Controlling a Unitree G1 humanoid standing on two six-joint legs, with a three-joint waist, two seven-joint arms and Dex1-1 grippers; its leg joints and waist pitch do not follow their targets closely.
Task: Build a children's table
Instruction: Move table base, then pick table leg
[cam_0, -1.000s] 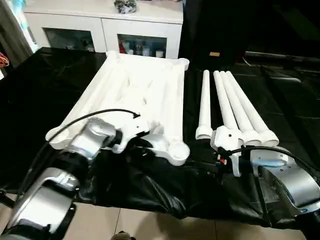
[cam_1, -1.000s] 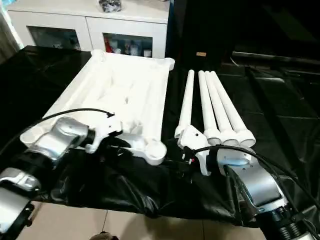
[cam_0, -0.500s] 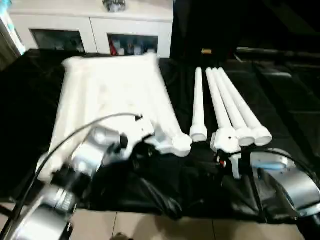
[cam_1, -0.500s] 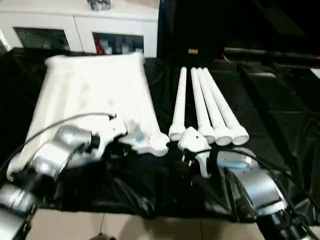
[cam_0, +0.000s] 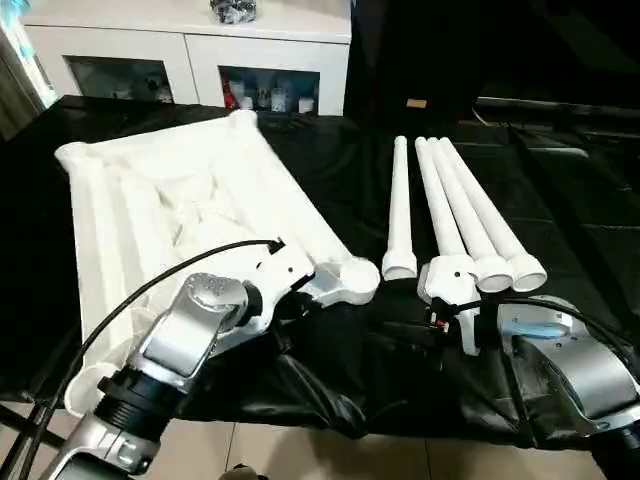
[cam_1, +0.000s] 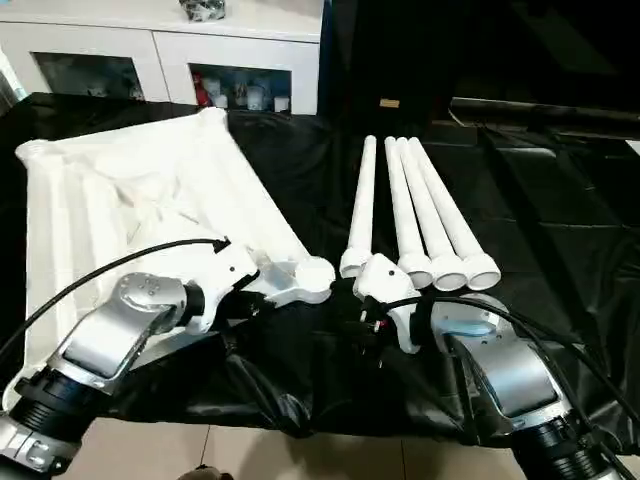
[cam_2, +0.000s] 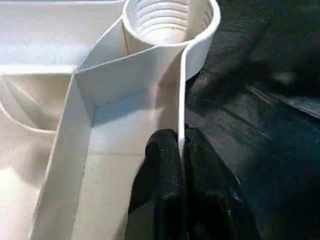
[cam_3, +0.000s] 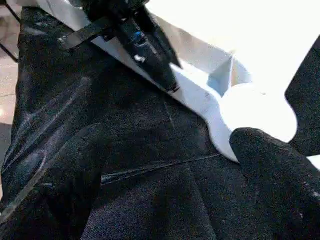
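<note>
The white table top (cam_0: 170, 200) lies upside down on the black cloth, ribbed underside up, set at an angle. My left gripper (cam_2: 181, 150) is shut on its thin rim wall just left of the near right corner socket (cam_0: 350, 280). Four white legs (cam_0: 440, 200) lie side by side to the right of the top, flared ends toward me. My right gripper (cam_3: 170, 175) stands open low over the cloth, close to that corner socket (cam_3: 255, 112), with nothing between its fingers. Its white wrist mount (cam_0: 450, 285) sits at the legs' near ends.
A white cabinet with glass doors (cam_0: 200, 50) stands behind the work surface. Black cloth (cam_0: 330, 370) covers the surface and hangs in folds over the front edge, with tiled floor (cam_0: 300, 450) below. A cable (cam_0: 170, 275) loops over my left forearm.
The table top has swung round on the cloth, its far end going left, while my left gripper kept hold of the rim. My right arm has barely moved. The camera shifted a little.
</note>
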